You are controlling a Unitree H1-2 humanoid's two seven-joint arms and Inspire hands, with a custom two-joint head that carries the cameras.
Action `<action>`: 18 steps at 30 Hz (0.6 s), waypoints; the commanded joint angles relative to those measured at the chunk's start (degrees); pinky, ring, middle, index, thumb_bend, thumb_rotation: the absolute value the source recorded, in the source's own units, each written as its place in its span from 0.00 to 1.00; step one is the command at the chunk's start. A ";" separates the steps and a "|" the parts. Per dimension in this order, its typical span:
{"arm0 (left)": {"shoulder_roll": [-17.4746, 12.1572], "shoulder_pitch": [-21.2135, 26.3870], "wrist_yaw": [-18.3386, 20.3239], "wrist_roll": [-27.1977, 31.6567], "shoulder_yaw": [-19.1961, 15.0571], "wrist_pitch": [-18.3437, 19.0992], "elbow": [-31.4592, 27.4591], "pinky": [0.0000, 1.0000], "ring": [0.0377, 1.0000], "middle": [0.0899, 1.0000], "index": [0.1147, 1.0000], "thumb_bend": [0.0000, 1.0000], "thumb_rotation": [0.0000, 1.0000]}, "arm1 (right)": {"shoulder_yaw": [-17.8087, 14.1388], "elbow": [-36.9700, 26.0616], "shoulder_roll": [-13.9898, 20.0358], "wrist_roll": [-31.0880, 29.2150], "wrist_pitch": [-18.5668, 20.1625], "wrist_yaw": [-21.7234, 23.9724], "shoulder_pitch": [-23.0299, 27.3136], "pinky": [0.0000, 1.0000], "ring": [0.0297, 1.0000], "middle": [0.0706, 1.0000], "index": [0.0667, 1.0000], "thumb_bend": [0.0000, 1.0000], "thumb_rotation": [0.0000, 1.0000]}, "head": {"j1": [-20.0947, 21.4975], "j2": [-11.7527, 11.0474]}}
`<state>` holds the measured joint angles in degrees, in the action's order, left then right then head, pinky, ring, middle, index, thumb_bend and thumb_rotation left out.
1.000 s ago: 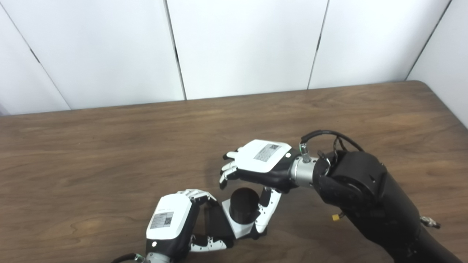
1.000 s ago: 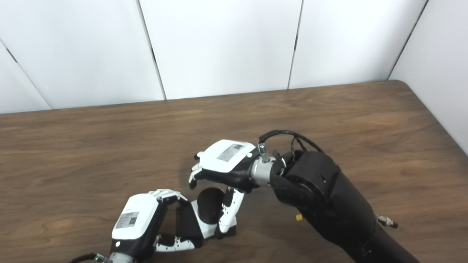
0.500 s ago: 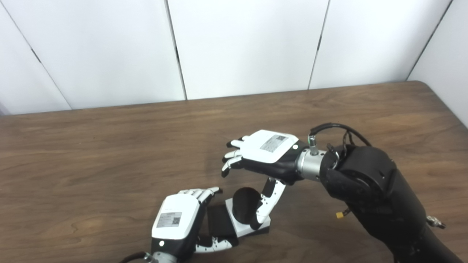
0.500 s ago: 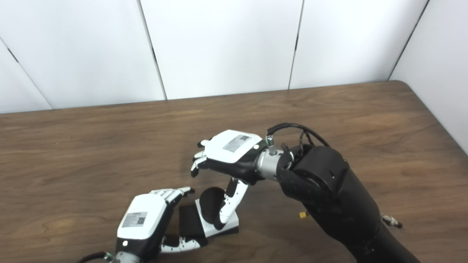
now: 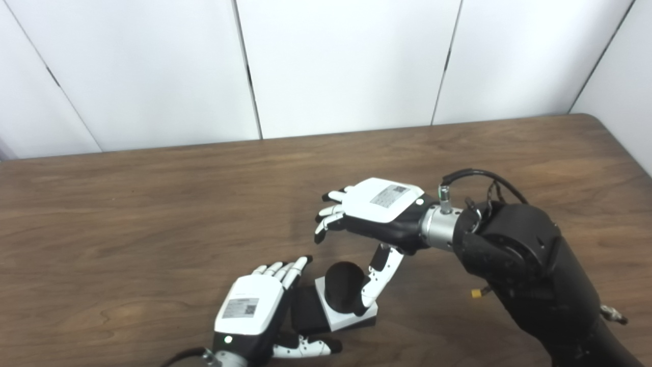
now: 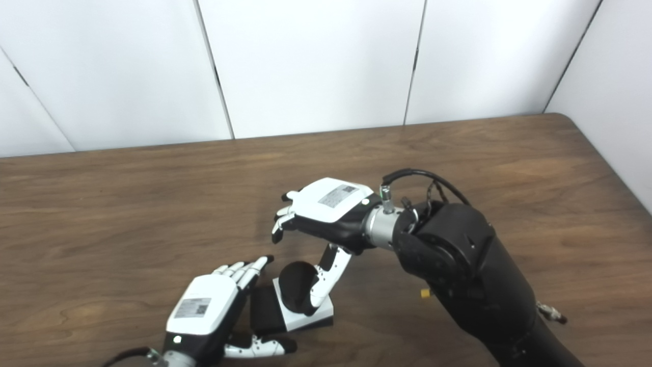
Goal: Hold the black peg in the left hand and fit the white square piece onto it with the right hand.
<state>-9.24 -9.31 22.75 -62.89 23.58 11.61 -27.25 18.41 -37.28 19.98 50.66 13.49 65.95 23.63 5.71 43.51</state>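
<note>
We view the black peg standing upright through the white square piece, the assembly resting on the tabletop near its front edge, between the 2 hands. A flat black base lies under the white piece on its left side; how the parts join there we cannot tell.

The left hand is spread, fingers extended and apart, just beside the base and holding nothing. The right hand hovers above the assembly with its fingers loosely curled and apart; its thumb reaches down beside the peg, very near or touching it, yet we see no closed grasp on either part.

We judge both parts to be rigid moulded plastic, light and smooth-surfaced, hence somewhat slippery under hard fingertips. The peg, being a short wide cylinder, suits a wrap grasp around its side wall. The white piece is thin and is best pinched across 2 opposite straight edges, kept level so it does not bind on the peg.
</note>
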 commanded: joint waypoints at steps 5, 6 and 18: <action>2.68 -5.59 -0.26 20.78 -12.82 5.74 -8.66 0.73 0.84 0.88 0.91 1.00 0.65 | -11.96 -2.85 3.95 -9.90 8.26 -3.78 -7.60 0.98 0.99 0.92 0.89 0.85 0.82 | 0.20 -0.25; 2.88 -6.29 -2.12 24.44 -15.03 4.71 -8.75 0.72 0.84 0.88 0.90 0.99 0.66 | -14.24 -2.87 4.05 -11.59 9.01 -5.64 -10.13 0.96 0.99 0.93 0.91 0.84 0.91 | 0.22 -0.35; 3.26 -7.42 -14.54 49.34 -26.91 -3.98 -2.65 0.88 0.94 0.95 0.92 0.57 0.88 | -26.29 0.38 -3.39 -26.00 5.26 -32.48 -33.85 0.94 0.98 0.99 0.99 0.66 1.00 | 1.00 -0.27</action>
<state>-7.38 -17.21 9.82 -15.30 -2.93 10.61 -29.69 -7.01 -36.58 17.20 26.65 21.52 36.83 -10.35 6.68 43.15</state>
